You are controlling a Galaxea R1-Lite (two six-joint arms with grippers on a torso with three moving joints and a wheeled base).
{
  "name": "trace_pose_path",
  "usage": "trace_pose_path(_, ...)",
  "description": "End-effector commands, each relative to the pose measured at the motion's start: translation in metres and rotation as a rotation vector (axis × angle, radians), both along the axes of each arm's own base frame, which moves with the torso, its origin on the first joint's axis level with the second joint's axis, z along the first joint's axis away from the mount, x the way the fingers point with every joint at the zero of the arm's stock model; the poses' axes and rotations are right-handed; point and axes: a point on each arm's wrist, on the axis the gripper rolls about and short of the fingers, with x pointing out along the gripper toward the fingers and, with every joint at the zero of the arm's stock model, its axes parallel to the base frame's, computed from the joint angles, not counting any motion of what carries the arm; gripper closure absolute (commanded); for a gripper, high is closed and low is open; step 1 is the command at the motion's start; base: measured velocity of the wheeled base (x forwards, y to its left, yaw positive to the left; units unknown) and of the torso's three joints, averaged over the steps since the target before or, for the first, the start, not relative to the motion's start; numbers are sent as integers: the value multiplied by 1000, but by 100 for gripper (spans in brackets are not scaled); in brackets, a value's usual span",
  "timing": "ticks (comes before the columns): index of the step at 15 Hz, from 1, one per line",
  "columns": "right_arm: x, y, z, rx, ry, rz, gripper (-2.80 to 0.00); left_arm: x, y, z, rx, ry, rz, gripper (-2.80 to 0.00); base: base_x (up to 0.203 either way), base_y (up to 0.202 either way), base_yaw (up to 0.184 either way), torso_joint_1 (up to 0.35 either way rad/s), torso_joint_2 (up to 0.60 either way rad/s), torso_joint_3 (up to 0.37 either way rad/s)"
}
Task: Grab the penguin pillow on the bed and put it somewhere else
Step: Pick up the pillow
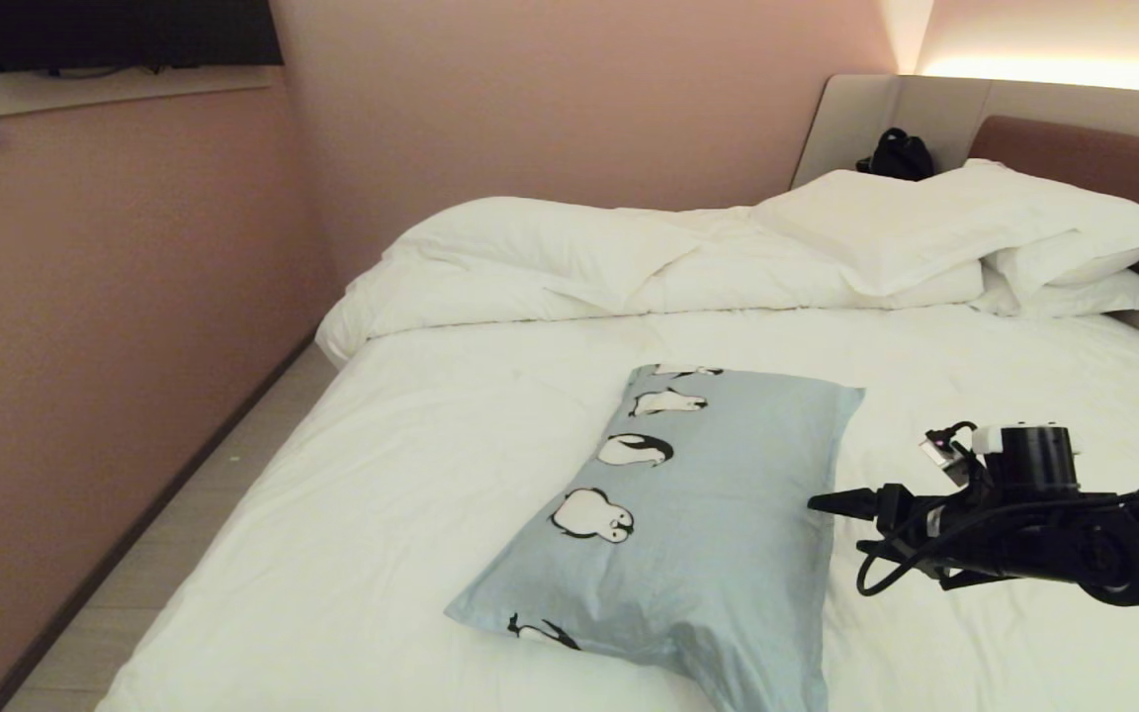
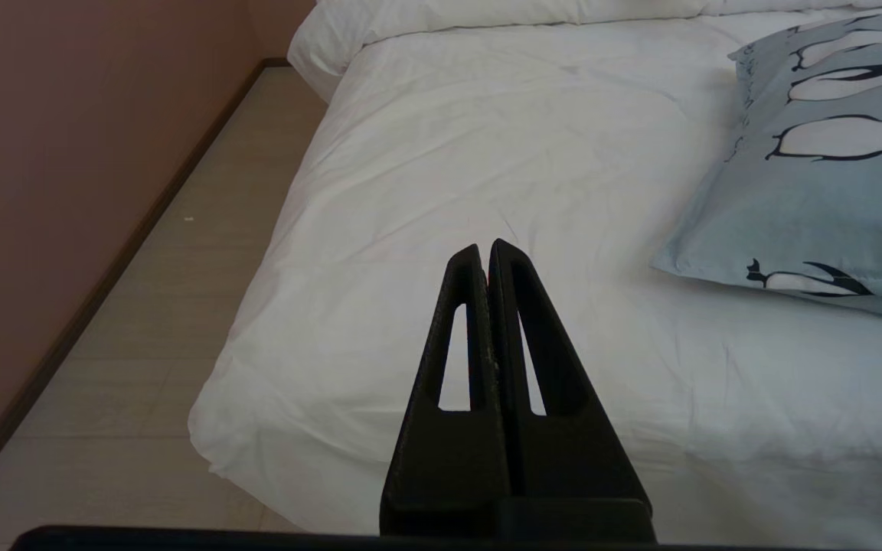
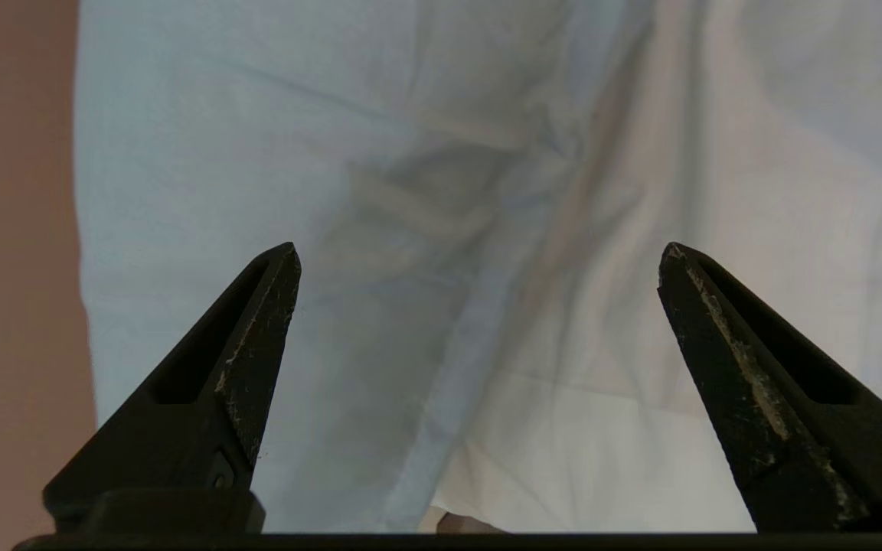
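Pale blue-grey, the penguin pillow [image 1: 688, 524] is laid on the bed [image 1: 411, 465], near and central; no writing is readable. Just right, the right gripper [image 3: 479, 256] is spread wide, empty. The left gripper [image 2: 485, 249] is pressed closed.

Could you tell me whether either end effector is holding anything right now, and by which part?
Nothing is held. The right end effector is open beside the penguin pillow; the left end effector is shut on nothing.
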Motion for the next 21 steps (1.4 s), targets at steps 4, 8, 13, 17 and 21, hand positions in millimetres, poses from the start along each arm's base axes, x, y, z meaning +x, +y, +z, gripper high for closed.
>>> trace_pose_path(4,16,6,0,46,55,-18,-280,0,0,0,0,-1,1,0,0,0,0,0,0,0)
trace_pose_path(8,22,11,7,47,129,-9,-280,0,0,0,0,-1,1,0,0,0,0,0,0,0)
trace_pose_path(13,24,37,-1,-7,220,17,-280,0,0,0,0,-1,1,0,0,0,0,0,0,0)
trace_pose_path(17,24,47,-4,-39,224,15,-280,0,0,0,0,-1,1,0,0,0,0,0,0,0)
trace_pose_path(21,36,49,-4,-36,210,-4,-280,0,0,0,0,-1,1,0,0,0,0,0,0,0)
